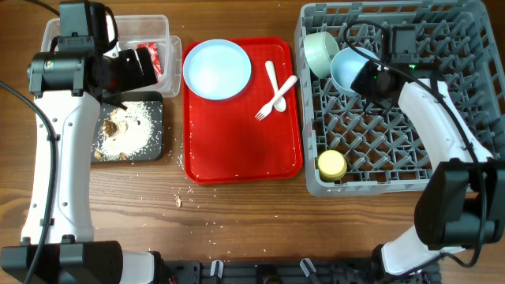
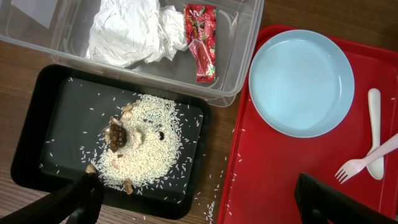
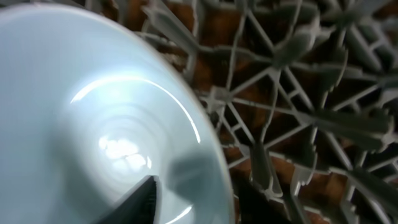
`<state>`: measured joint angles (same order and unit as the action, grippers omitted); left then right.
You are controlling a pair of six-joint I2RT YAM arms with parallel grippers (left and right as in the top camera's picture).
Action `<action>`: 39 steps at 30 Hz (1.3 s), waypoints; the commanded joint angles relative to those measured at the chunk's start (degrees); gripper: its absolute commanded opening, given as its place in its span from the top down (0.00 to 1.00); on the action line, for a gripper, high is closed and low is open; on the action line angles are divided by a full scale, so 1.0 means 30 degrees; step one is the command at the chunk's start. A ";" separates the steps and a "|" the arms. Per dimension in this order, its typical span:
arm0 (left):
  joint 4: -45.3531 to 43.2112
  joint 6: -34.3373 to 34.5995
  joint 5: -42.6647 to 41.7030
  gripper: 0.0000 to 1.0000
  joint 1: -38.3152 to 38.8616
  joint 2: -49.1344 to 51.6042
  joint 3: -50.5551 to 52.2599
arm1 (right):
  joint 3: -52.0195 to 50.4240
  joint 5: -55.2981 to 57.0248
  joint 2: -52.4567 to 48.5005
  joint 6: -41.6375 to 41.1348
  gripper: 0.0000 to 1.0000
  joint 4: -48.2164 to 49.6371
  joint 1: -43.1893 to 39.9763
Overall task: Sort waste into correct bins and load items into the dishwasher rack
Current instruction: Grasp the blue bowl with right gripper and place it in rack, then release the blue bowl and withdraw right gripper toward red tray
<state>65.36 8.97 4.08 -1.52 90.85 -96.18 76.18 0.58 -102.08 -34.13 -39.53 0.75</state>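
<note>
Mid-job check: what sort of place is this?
Likely a dish-clearing station on a wooden table: grey dishwasher rack, red serving tray holding a plate, black tray of food scraps.

No word, number or brand could be read in any view. The small red wrapper point(image 2: 203, 42), lying in the clear tub point(image 2: 247, 43), carried pale print along its length, perhaps lettering, but it was too small and blurred to make out. A white patch point(image 2: 31, 7) at the tub's corner looked like a label, yet showed no legible marks.
</note>
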 commanded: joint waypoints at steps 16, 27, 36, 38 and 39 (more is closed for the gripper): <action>-0.0051 0.0240 0.0175 0.00 -0.0073 0.0007 -0.0182 | -0.0146 0.1596 0.4860 0.0918 0.96 -0.0772 0.0066; -0.0051 0.0240 0.0175 0.00 -0.0073 0.0000 -0.0182 | -0.0153 2.1012 0.5355 0.3905 0.96 -0.3730 0.6273; -0.0051 0.0240 0.0175 0.00 -0.0073 0.0007 -0.0182 | -0.0153 2.7562 0.0226 1.5183 0.96 0.1690 0.8757; -0.0051 0.0240 0.0168 0.00 -0.0073 0.0007 -0.0182 | -0.0153 2.8195 -0.0605 1.6866 0.96 0.2798 0.8947; -0.0051 0.0240 0.0168 0.00 -0.0073 0.0007 -0.0182 | -0.0153 2.8188 -0.0962 1.7639 0.96 0.3373 0.9056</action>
<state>65.39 8.97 4.05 -1.52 90.85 -96.18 76.09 76.90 -101.67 5.93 -32.58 26.85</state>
